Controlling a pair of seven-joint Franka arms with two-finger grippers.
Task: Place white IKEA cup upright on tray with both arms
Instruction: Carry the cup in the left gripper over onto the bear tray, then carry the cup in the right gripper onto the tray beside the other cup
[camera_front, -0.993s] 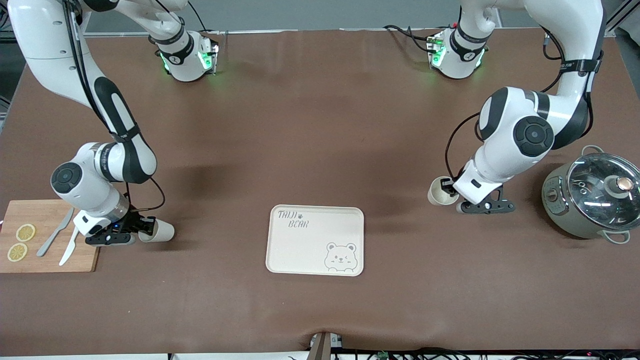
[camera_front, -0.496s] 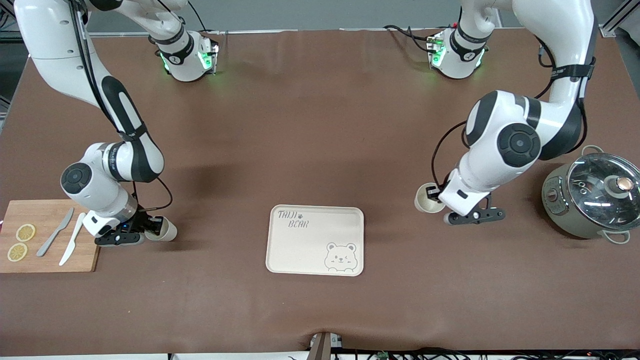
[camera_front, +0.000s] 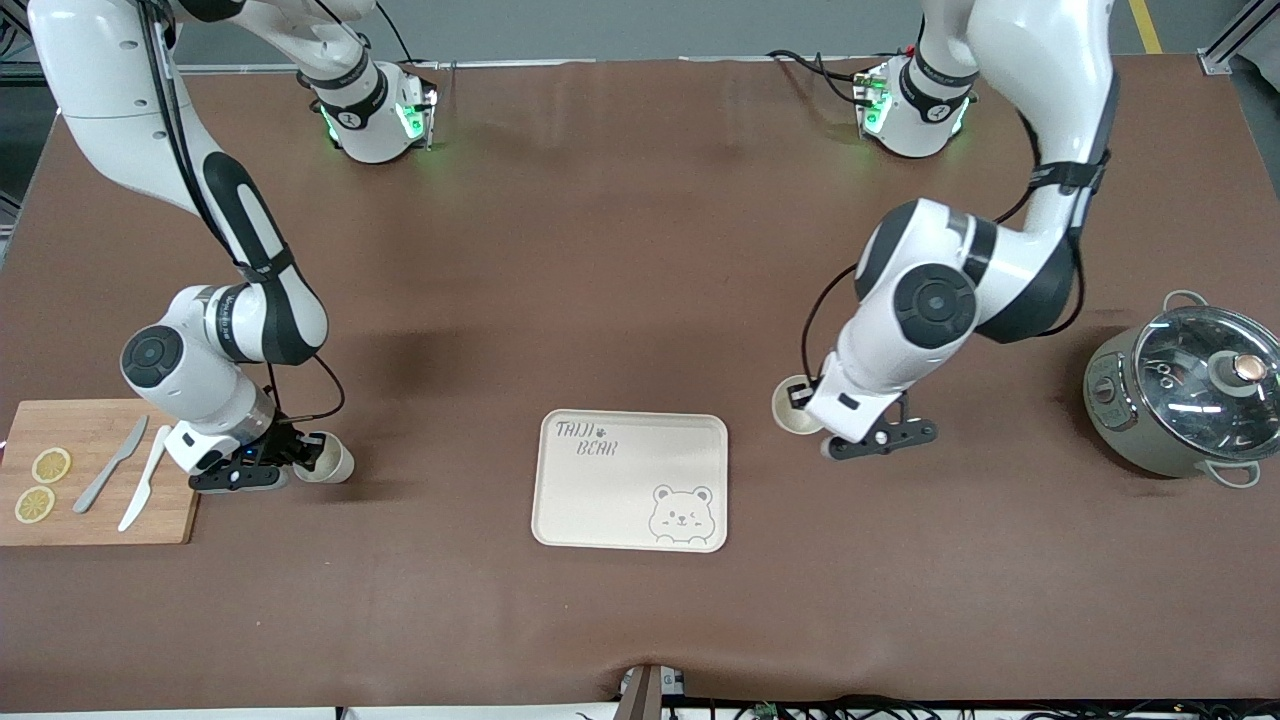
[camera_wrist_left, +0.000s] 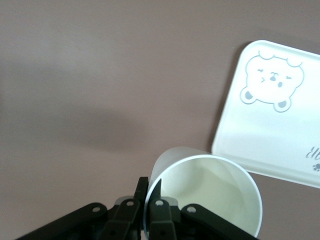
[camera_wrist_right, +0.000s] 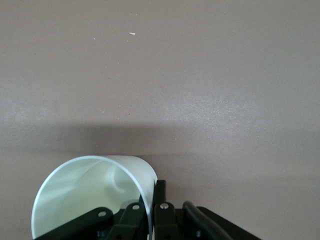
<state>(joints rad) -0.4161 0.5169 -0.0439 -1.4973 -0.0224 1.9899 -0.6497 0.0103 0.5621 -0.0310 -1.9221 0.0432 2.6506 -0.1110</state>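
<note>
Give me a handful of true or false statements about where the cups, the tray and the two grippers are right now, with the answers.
1. Each gripper is shut on a cup's rim. True: the left gripper pinches one white cup, the right gripper the other white cup.
2. A cup already stands on the tray. False: neither cup is on the tray yet.
3. A knife lies on the cutting board. True.
4. The pot has no lid. False: a glass lid covers it.
</note>
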